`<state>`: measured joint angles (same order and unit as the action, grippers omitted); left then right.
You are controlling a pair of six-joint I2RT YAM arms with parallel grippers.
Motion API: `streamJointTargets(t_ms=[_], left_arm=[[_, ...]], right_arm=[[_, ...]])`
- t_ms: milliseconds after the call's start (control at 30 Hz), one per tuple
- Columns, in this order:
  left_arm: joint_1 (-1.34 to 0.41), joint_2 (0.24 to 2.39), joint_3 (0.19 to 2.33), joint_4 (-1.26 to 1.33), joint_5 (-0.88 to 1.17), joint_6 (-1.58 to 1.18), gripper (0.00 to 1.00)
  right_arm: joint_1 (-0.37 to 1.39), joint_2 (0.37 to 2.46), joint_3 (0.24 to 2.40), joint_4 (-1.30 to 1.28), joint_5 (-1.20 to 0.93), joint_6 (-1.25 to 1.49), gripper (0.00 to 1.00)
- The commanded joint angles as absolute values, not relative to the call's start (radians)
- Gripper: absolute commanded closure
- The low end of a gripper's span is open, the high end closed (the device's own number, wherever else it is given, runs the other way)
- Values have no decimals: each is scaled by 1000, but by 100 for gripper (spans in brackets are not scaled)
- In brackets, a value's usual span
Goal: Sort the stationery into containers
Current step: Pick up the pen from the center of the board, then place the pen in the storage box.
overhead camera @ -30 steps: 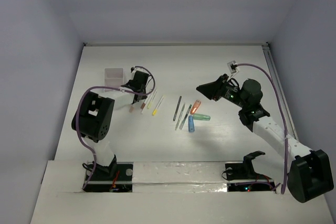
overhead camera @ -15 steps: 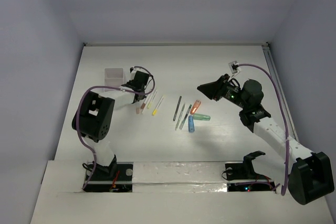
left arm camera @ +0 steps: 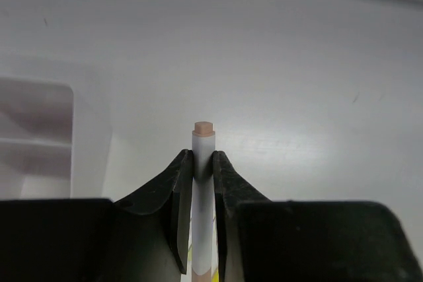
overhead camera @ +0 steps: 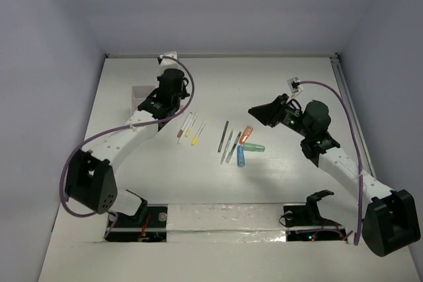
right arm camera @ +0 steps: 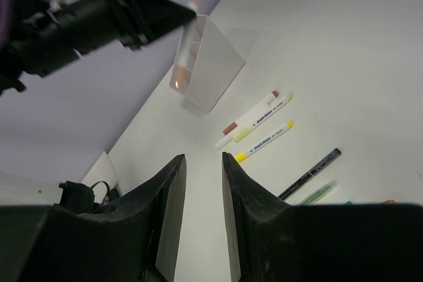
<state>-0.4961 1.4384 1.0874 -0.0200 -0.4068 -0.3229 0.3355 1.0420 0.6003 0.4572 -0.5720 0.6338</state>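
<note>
Above the tabletop [overhead camera: 284, 77], seen from overhead, the left claw [overhead camera: 157, 99] hangs just beside the white organizer box [overhead camera: 140, 90], its load hidden at this angle. The right claw [overhead camera: 254, 110] is raised near the orange, mint-green and blue markers [overhead camera: 246, 144], with a few slim pens [overhead camera: 229, 142] and three white sticks [overhead camera: 189, 127] lying loose alongside. From the left wrist, the fingers [left arm camera: 181, 196] are clamped on a white stick [left arm camera: 203, 163] whose pinkish-brown end pokes out ahead; the box sits low to the left, apart from it. I judge this stick is bound for a compartment, so the claw should shift left until squarely over one opening. It should then lower the stick's end inside the walls and only then let go, since the light plastic box could slide or tip if nudged. From the right wrist, that claw's fingers stand apart, holding nothing. The loose sticks carry printing along their barrels, too small to read, and no other writing shows.
</note>
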Motion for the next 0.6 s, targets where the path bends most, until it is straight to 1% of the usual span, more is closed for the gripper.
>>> streamJointTargets(t_ms=[0,133,300,367,500,567], left_arm=[[-477,1347,1150,137,-480,-314,100],[-376,1362,1169,210,-463,-331,100],[-258,1371,1102,339,-451,-322,100],[-235,1373,1068,376,-487,-287,100],[-225,1399,1011,533,-528,-201,100],[-225,1417,1009,551,-570,-170,100]], right_arm=[[342,1051,581,529,-583,647,66],[342,1046,577,520,-558,638,66],[342,1046,575,532,-571,638,66],[342,1048,566,549,-574,646,66],[351,1055,566,571,-598,660,66],[351,1055,558,583,-585,661,66]])
